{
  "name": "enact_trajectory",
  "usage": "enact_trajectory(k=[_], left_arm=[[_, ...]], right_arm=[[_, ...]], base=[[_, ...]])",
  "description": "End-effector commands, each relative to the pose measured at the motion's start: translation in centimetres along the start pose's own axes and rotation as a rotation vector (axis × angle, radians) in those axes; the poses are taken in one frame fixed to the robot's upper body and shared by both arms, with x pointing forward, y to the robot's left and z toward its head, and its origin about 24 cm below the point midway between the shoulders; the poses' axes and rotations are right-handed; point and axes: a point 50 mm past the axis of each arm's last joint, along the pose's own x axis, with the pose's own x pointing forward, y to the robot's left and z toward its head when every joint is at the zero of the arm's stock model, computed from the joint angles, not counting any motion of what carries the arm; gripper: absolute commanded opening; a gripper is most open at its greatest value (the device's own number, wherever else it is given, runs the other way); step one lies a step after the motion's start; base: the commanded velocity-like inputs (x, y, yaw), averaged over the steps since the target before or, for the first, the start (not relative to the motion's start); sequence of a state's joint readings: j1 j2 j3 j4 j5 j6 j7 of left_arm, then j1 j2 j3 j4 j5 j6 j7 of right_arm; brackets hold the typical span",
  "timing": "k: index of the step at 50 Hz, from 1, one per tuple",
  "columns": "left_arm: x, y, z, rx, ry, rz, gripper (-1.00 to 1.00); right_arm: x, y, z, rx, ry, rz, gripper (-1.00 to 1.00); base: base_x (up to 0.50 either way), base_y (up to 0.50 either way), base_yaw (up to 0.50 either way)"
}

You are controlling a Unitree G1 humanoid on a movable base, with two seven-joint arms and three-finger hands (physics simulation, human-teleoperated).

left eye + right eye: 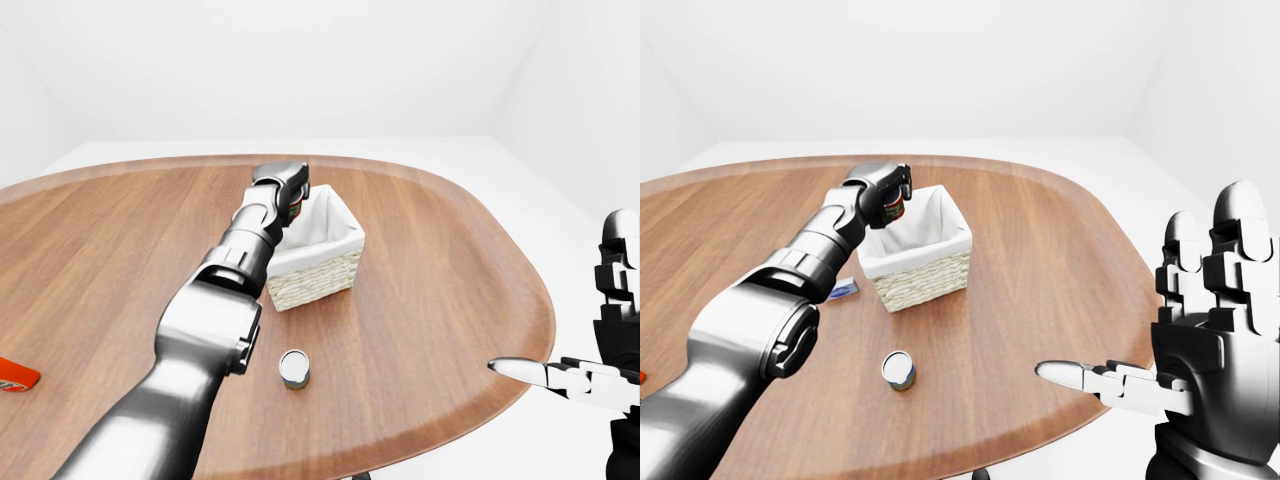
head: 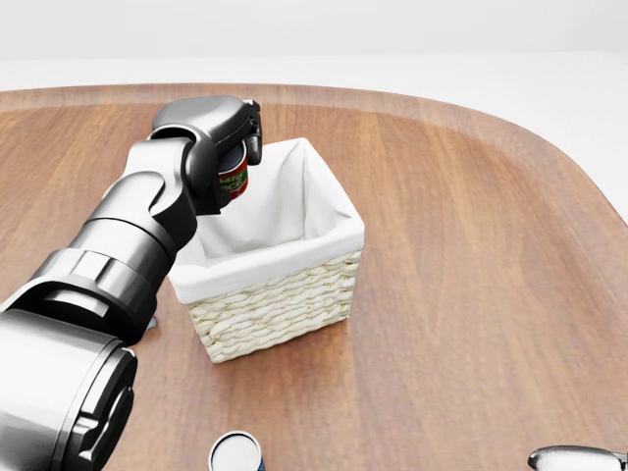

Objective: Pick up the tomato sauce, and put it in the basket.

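My left hand (image 2: 235, 147) is shut on the tomato sauce can (image 2: 233, 183), a small can with a red and green label. It holds the can over the left rim of the basket (image 2: 280, 294), just above its white cloth lining. The basket is woven and pale, near the middle of the wooden table. The hand hides most of the can. My right hand (image 1: 1200, 330) is open, fingers spread, at the right edge of the right-eye view, off the table's right rim.
A small can with a silver top (image 1: 294, 367) stands on the table (image 1: 440, 260) below the basket. A red packet (image 1: 14, 375) lies at the left edge. A flat bluish item (image 1: 843, 290) lies left of the basket, by my left forearm.
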State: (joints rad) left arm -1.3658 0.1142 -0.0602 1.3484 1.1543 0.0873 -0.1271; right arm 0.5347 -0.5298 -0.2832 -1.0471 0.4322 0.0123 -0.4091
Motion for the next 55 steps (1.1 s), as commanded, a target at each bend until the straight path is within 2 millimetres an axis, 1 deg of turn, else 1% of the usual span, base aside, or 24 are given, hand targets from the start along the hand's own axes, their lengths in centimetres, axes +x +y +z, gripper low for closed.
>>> enact_trajectory(k=[1, 16, 17, 18, 24, 55], left_arm=[[0.03, -0.81, -0.18, 0.013, 0.005, 0.006, -1.0], [0.03, -1.17, -0.2, 0.0, 0.005, 0.006, -1.0], [0.03, -1.16, -0.18, -0.006, 0.004, 0.005, -0.7], [0.03, -1.23, -0.14, -0.018, 0.003, -0.006, 1.0], [0.03, -0.96, -0.16, -0.031, 0.002, 0.007, 1.0], [0.04, -1.22, -0.52, -0.031, 0.011, 0.016, 1.0]], right_arm=[[0.03, 0.04, 0.0, 0.001, 0.001, 0.001, 1.0], [-0.06, 0.1, -0.16, 0.001, 0.003, 0.002, 1.0], [-0.06, 0.11, -0.18, 0.002, 0.004, 0.002, 1.0], [-0.06, 0.14, -0.22, 0.002, 0.005, 0.002, 1.0], [-0.09, 0.12, -0.25, 0.001, 0.004, 0.002, 1.0], [0.09, 0.13, -0.03, 0.001, 0.002, 0.002, 1.0]], base=[[0.0, 0.0, 0.0], [0.0, 0.0, 0.0], [0.0, 0.0, 0.0], [0.0, 0.0, 0.0], [0.0, 0.0, 0.0], [0.0, 0.0, 0.0]])
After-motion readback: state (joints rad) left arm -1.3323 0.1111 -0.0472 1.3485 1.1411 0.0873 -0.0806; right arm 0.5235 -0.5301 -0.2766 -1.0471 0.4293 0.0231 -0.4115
